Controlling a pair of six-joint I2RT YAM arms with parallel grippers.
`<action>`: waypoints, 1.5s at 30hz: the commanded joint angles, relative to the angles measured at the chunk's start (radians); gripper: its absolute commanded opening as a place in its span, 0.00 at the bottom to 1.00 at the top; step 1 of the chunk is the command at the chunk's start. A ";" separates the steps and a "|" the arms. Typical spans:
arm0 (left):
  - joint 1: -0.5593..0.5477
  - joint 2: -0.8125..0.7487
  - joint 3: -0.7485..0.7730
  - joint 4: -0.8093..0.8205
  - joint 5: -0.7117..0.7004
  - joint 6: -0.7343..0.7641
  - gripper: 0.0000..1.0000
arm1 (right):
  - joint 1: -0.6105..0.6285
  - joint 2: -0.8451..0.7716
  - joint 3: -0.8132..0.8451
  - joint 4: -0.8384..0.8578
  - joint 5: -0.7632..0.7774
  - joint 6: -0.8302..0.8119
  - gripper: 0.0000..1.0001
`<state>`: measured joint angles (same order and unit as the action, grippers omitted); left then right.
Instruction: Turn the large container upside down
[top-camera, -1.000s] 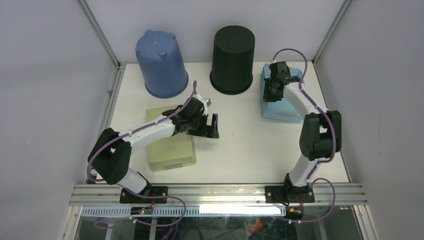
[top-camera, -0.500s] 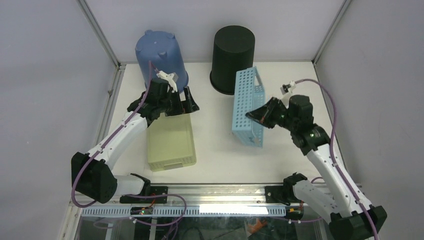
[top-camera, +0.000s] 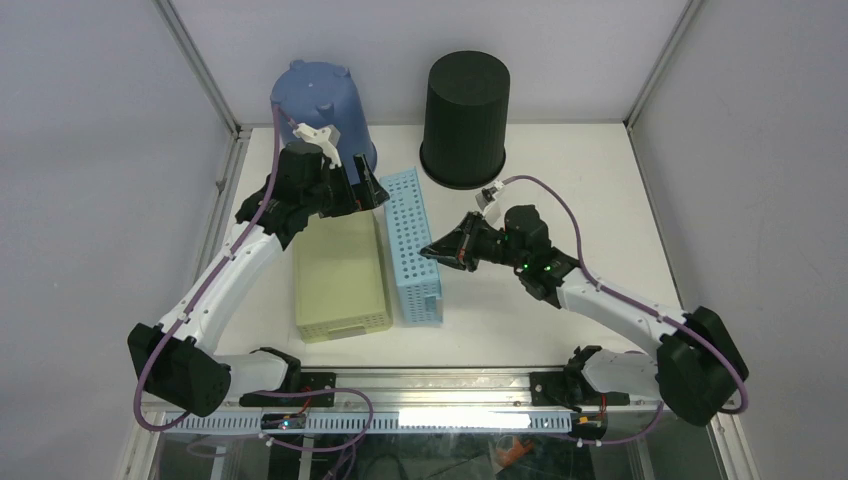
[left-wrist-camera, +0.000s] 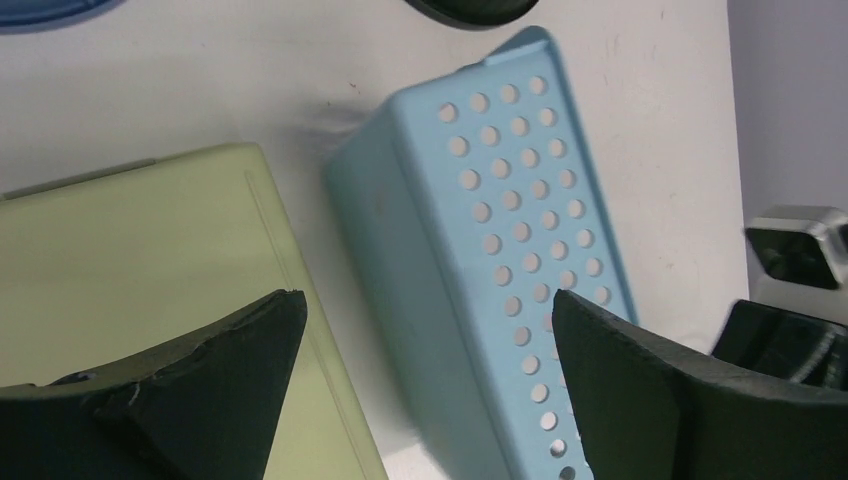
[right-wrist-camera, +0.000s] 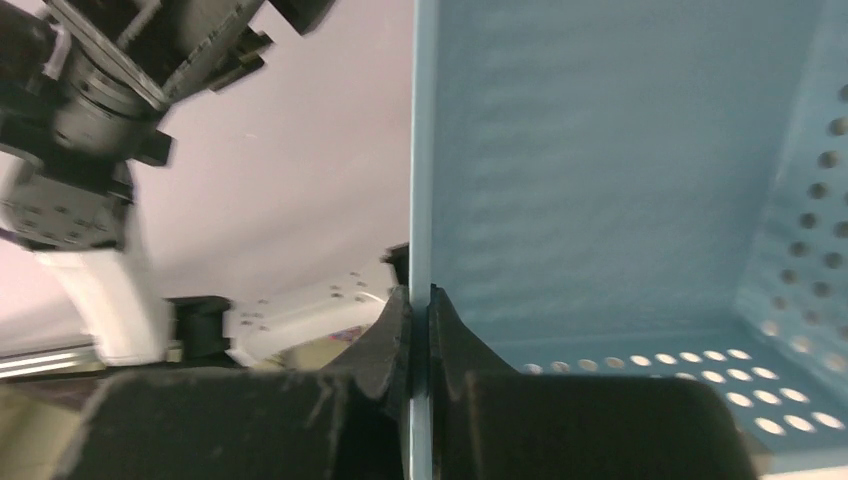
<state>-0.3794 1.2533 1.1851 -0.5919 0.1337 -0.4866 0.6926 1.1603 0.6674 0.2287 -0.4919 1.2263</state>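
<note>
The light blue perforated basket (top-camera: 407, 235) stands tipped on its long side on the table, its perforated wall facing up, close beside the pale green bin (top-camera: 338, 280). My right gripper (top-camera: 436, 250) is shut on the basket's wall edge; in the right wrist view the thin wall (right-wrist-camera: 420, 200) runs between the closed fingers, with the basket's inside (right-wrist-camera: 600, 170) to the right. My left gripper (top-camera: 358, 198) is open and empty above the far ends of both bins. In the left wrist view it (left-wrist-camera: 430, 310) hovers over the basket (left-wrist-camera: 500, 240) and green bin (left-wrist-camera: 140, 270).
An upside-down blue bucket (top-camera: 322, 125) stands at the back left, just behind my left gripper. An upside-down black bucket (top-camera: 466, 120) stands at the back centre. Metal frame posts border the table on the left and right.
My right gripper carried the basket left from the table's middle to beside the green bin, and tipped it further. My left gripper shifted slightly back-left and stayed open.
</note>
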 joint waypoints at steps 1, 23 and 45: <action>0.014 -0.073 0.085 -0.009 -0.053 -0.016 0.99 | -0.001 0.086 -0.038 0.599 -0.065 0.231 0.00; 0.012 -0.012 0.031 0.064 0.154 -0.049 0.99 | -0.482 -0.365 -0.027 -0.830 0.228 -0.441 0.83; -0.343 0.353 -0.087 0.371 0.305 -0.221 0.99 | -0.482 -0.279 0.422 -1.238 0.808 -0.557 0.91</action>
<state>-0.6666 1.5066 1.0695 -0.4004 0.3519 -0.6350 0.2134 0.9115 0.9962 -0.9768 0.2508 0.6800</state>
